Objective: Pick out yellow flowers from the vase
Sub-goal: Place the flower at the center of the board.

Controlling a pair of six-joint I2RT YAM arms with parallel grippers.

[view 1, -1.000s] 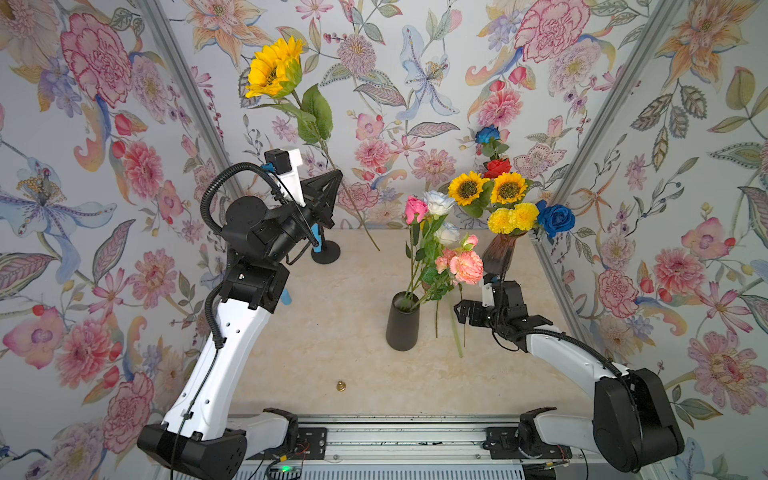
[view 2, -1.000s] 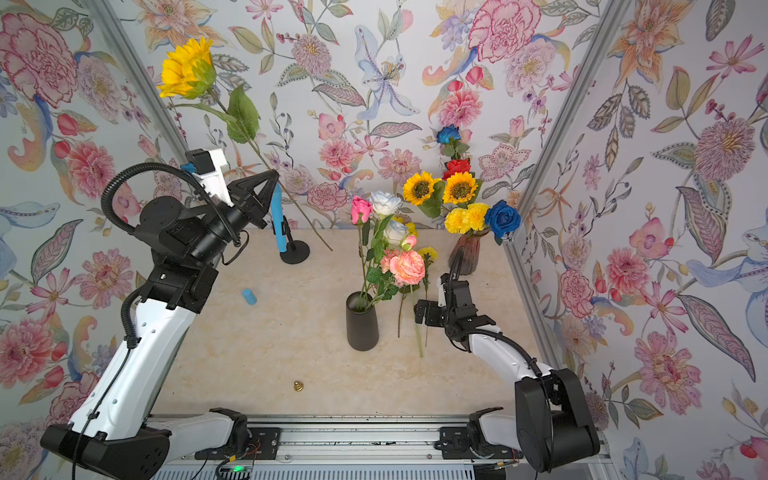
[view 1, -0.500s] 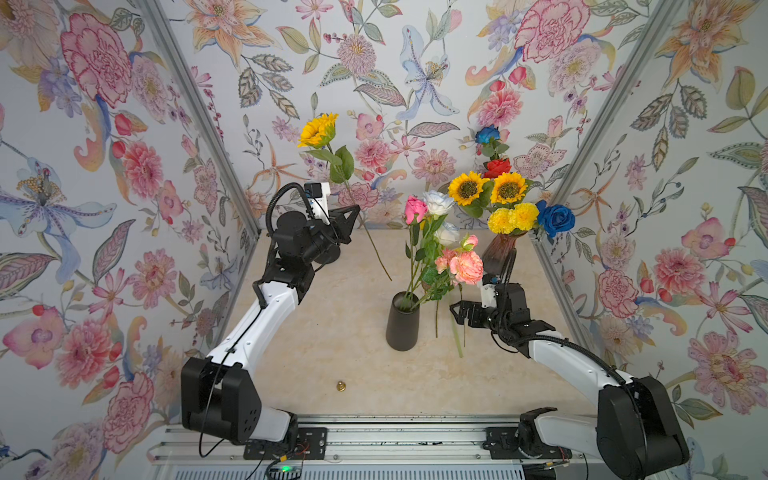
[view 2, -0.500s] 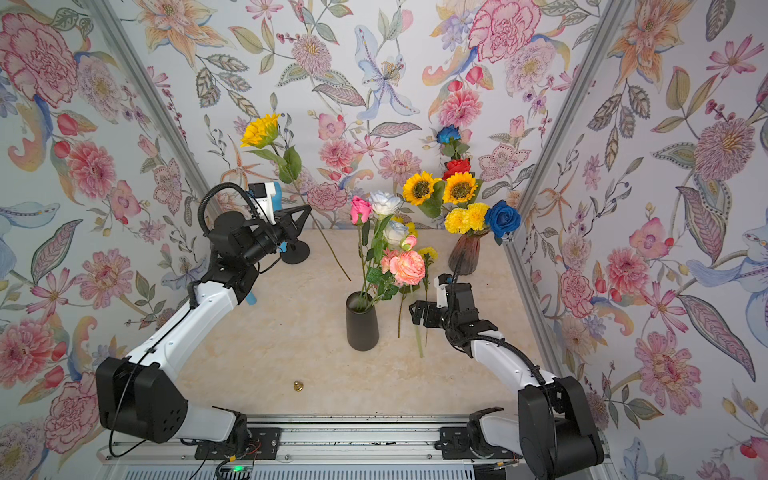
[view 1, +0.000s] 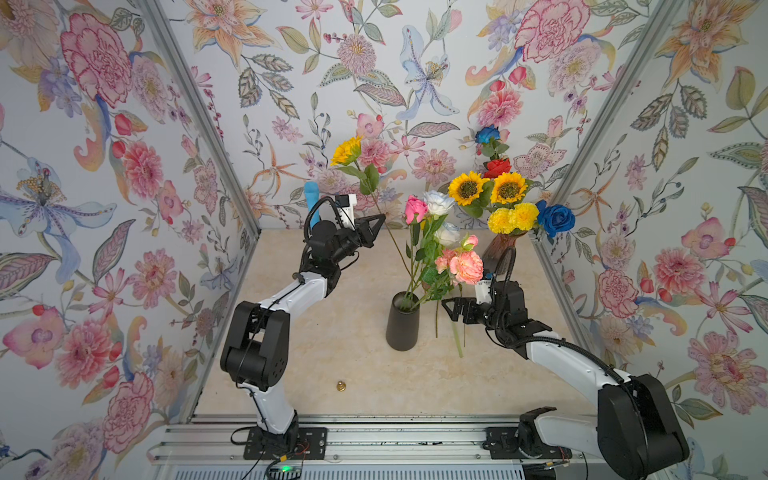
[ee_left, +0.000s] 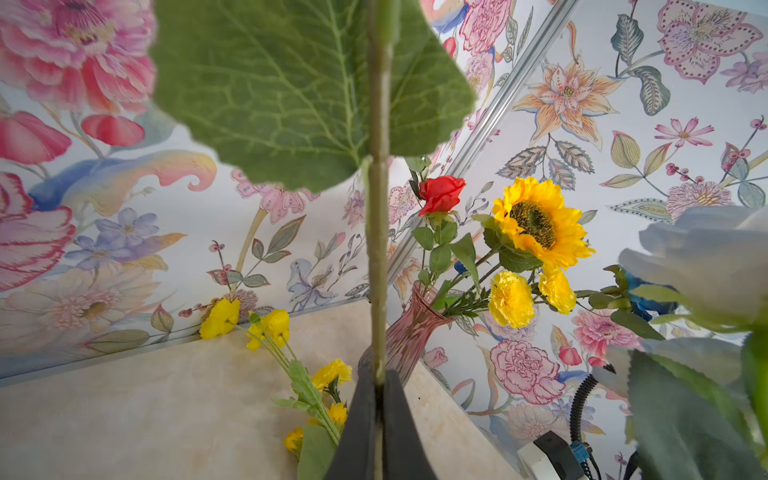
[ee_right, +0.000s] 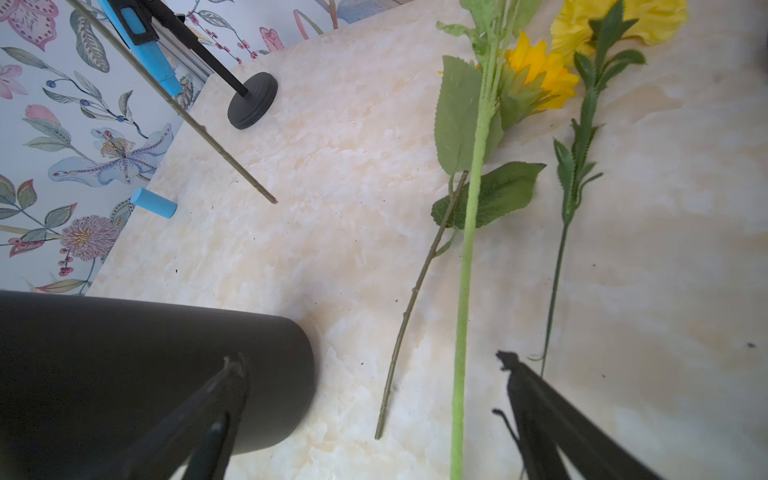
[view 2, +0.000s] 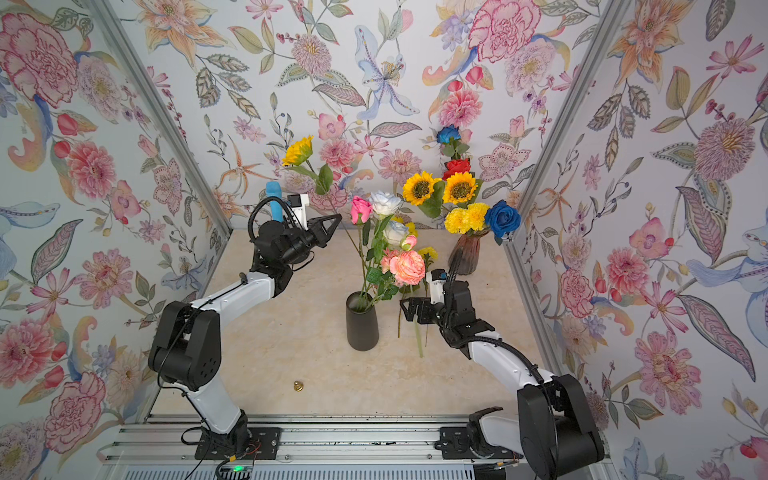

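One sunflower (view 1: 346, 150) pinched in left hand (view 1: 379, 220) — right hand (view 1: 451, 309) spread wide.

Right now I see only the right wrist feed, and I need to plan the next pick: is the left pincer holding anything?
Observer: Yes, the left pincer is shut on the stem of a sunflower, raised above the table left of the black vase.
Operator: What stands in that vase?
Observer: Pink, white and peach roses.
Operator: Any yellow blooms elsewhere?
Observer: The pink glass vase at the back holds two sunflowers and yellow pompoms.
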